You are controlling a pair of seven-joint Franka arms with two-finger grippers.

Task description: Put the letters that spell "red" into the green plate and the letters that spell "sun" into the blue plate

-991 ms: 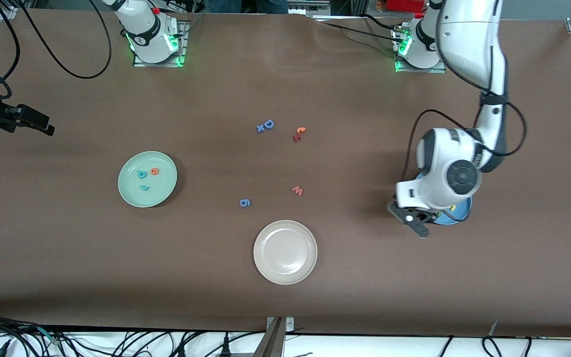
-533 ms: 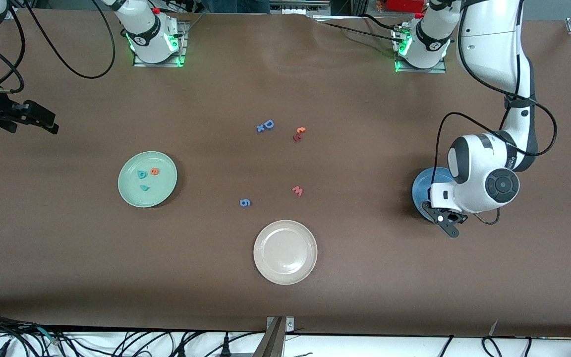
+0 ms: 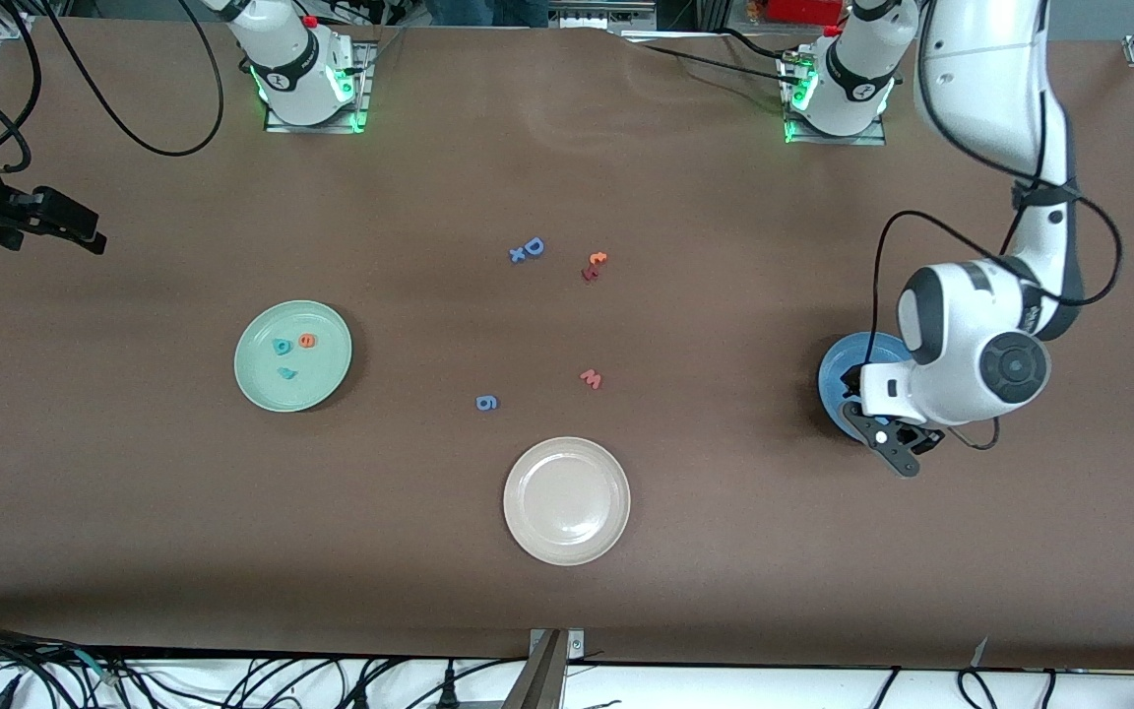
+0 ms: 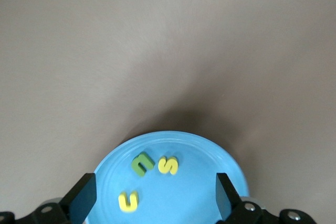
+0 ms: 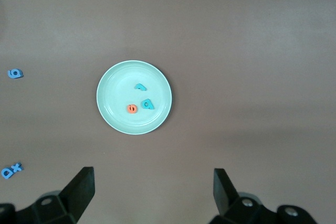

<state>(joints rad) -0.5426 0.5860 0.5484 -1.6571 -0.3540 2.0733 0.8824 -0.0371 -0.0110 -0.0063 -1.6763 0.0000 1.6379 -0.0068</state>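
Over the blue plate (image 4: pixel 173 192) the left gripper (image 4: pixel 152 203) has just spread its jaws, leaving yellow "s" (image 4: pixel 168 165) and both arches inside, while "red" sits in the green plate (image 3: pixel 257 379) and the right gripper (image 5: pixel 152 192) waits, released.

- Even, fairly bright overhead light falls across the brown worktop (image 3: pixel 685 551); its matte surface shows no hard glare
- The worktop darkens in a band along the edge nearest the front camera
- Soft, short shadows sit beside the green plate (image 3: pixel 292 355) and the cream plate (image 3: pixel 566 500)
- A broad, diffuse shadow lies on the worktop just beside the blue plate (image 4: pixel 173 182), under the left arm
- Green indicator lamps glow at both arm bases along the worktop's top edge
- In both wrist views the dark fingers (image 4: pixel 81 200) of the tool at the frame's lower edge look soft
- The small letters on the plates stay crisp and colours read true
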